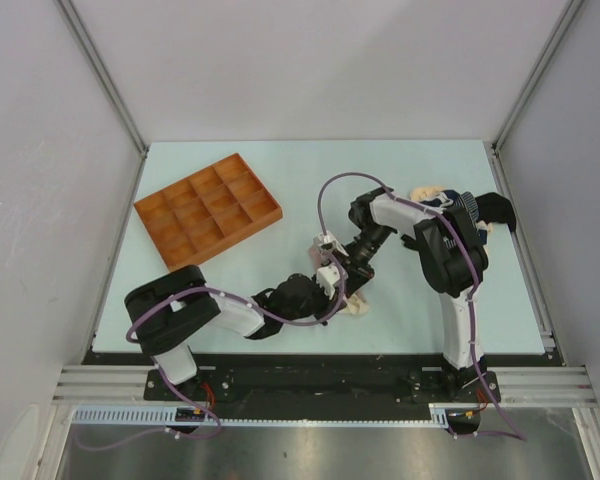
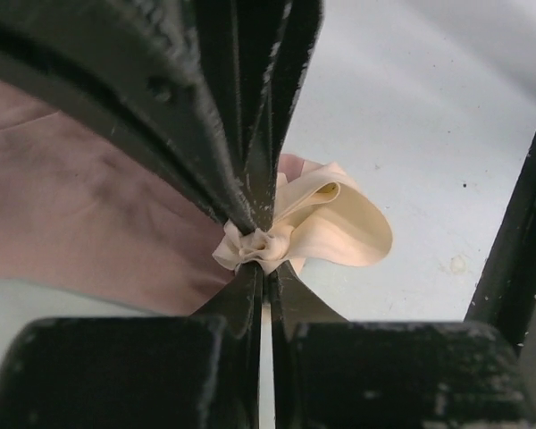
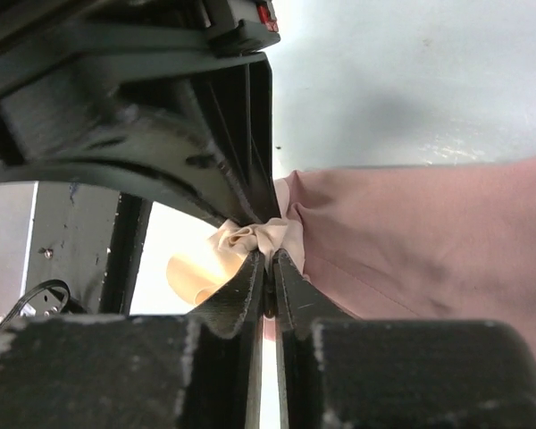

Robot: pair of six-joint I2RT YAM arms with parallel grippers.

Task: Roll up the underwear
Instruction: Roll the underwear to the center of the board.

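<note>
A pale pink-beige underwear (image 2: 89, 223) lies on the pale table near the middle front, and in the top view only a small part of it (image 1: 357, 306) shows beneath the two arms. Both grippers meet tip to tip on one bunched corner of it. My left gripper (image 2: 261, 261) is shut on that bunch, next to a curled loop of cream waistband (image 2: 344, 228). From the opposite side my right gripper (image 3: 270, 255) pinches the same bunch, with its jaws almost together. The rest of this underwear (image 3: 411, 241) spreads flat to one side.
An orange compartmented tray (image 1: 208, 208) sits at the back left. More underwear is heaped at the back right: cream (image 1: 422, 194), navy striped (image 1: 467, 204) and black (image 1: 501, 211). The right arm's elbow (image 1: 448, 250) stands just in front of that heap.
</note>
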